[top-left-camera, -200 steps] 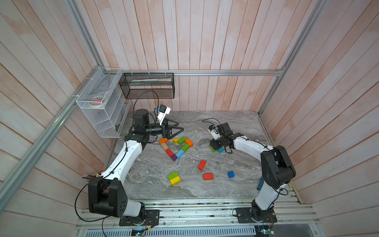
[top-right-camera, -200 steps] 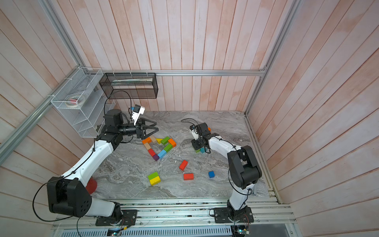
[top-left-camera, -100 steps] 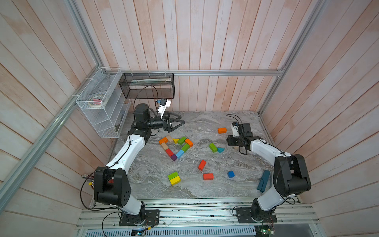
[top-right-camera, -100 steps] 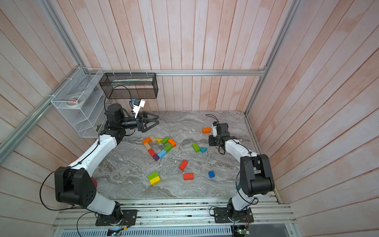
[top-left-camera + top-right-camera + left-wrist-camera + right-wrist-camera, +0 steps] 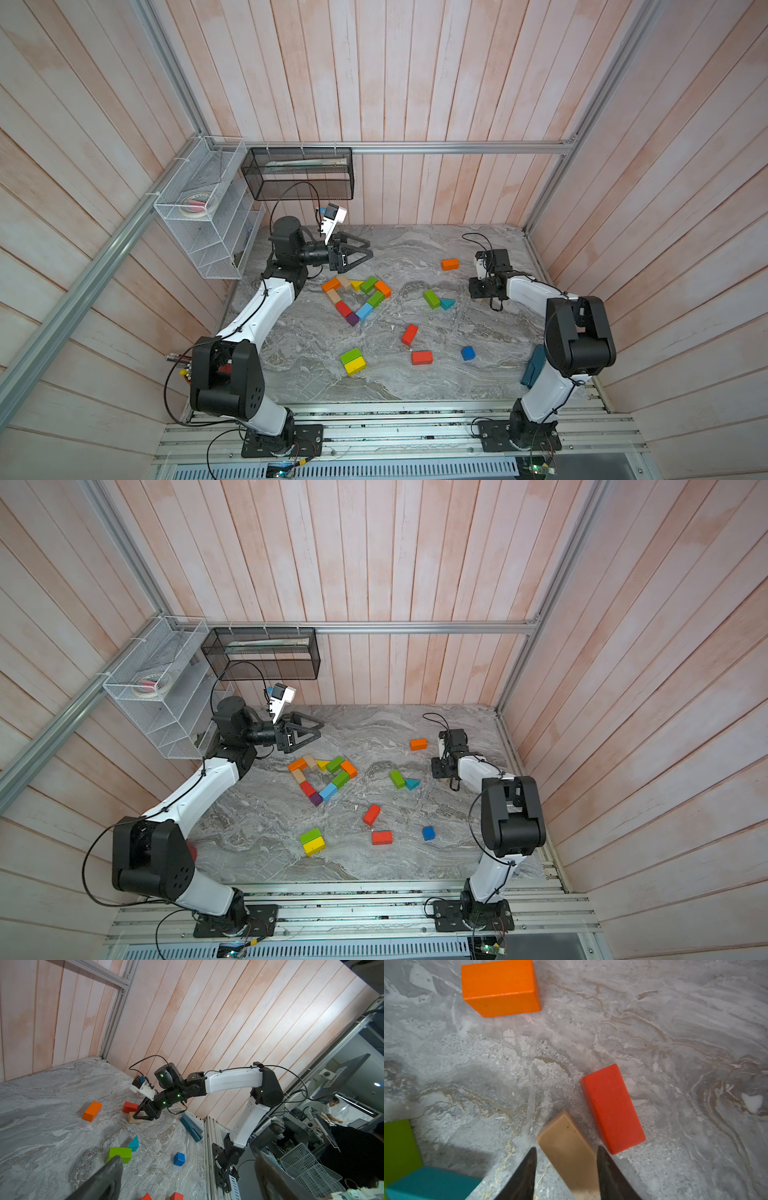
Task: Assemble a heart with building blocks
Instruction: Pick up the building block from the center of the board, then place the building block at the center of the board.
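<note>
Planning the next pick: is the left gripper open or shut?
Open. In both top views the left gripper has its jaws spread, holding nothing. In the left wrist view its fingers sit far apart.

Your left gripper (image 5: 365, 249) hovers over the table (image 5: 415, 243) just beyond the heart-shaped ring of building blocks (image 5: 376, 298), toward the back wall (image 5: 395, 183). Your right gripper (image 5: 482, 289) points down near an orange brick (image 5: 450, 264) and a green brick (image 5: 431, 298) that touches a teal wedge (image 5: 448, 304). A blue cube (image 5: 468, 353) lies apart.
</note>
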Controlling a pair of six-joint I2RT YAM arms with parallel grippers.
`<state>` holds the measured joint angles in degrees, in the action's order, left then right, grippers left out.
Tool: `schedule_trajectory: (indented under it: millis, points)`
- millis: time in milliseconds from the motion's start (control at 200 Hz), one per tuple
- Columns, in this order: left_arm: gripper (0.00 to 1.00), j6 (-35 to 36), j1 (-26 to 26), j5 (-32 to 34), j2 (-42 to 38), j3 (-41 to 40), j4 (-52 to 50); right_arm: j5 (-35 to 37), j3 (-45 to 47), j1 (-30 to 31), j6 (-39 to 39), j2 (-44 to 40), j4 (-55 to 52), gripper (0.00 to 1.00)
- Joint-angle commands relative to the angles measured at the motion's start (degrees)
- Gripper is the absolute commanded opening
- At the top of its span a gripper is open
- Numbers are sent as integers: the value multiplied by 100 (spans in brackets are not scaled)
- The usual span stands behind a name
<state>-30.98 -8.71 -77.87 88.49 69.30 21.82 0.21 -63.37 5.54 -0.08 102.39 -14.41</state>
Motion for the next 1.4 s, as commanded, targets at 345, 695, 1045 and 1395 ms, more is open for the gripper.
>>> schedule_trajectory:
  millis: [345,695,1045,1395]
  points:
    - [100,109,-8,-1094,-56,23,-6,152,-149,-59,75,290,-150,43]
    - [100,4070,-206,386,2,1314,-4862,53,100,-62,647,63,-150,33]
    - [100,5916,-1115,1929,-237,1406,-6392,-246,946,-60,1613,-542,68,28]
    - [100,5902,-1671,2725,-620,1071,-6230,-826,2120,-51,2546,-1568,577,27]
